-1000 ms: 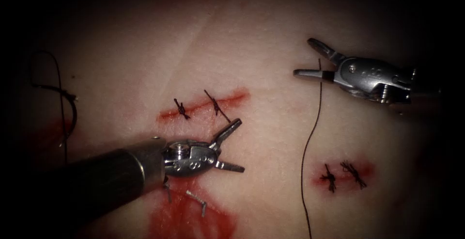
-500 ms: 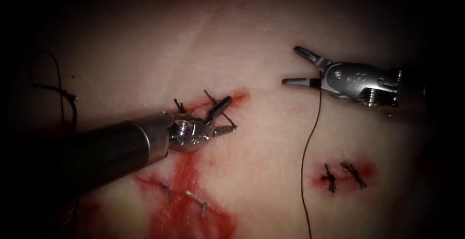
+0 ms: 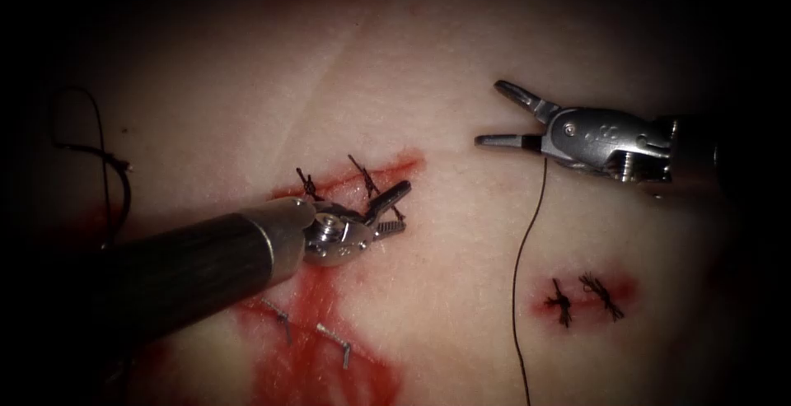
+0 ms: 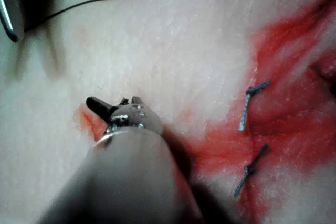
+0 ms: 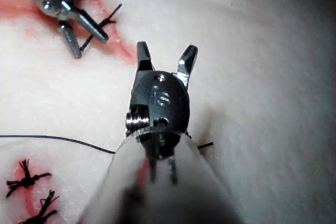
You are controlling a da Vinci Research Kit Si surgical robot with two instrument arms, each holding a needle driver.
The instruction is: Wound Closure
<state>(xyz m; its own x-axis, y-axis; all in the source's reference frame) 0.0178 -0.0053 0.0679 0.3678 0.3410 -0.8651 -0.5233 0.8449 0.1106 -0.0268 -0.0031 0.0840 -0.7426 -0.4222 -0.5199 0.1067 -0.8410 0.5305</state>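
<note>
both sets of jaws apart, holding nothing

left tool (image 3: pixel 394 208) sits at the stitched cut (image 3: pixel 350 179) on the tissue (image 3: pixel 461 233); right tool (image 3: pixel 498 114) hovers right of it, thread (image 3: pixel 519 274) hanging below. can't spot the needle.

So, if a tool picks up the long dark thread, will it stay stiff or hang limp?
Probably limp: the thread lies in a loose curve on the tissue. It looks very thin, so likely light. Both the left tool and right tool stand open, holding nothing.
</note>
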